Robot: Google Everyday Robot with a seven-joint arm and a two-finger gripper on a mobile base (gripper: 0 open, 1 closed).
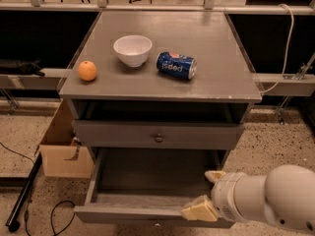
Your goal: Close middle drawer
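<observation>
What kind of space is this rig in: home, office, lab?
Probably a lab or workshop test bay, not a home: speckled hard floor, loose cables, and a cardboard box beside the grey cabinet. The hand is at the front right corner of the open middle drawer.
</observation>
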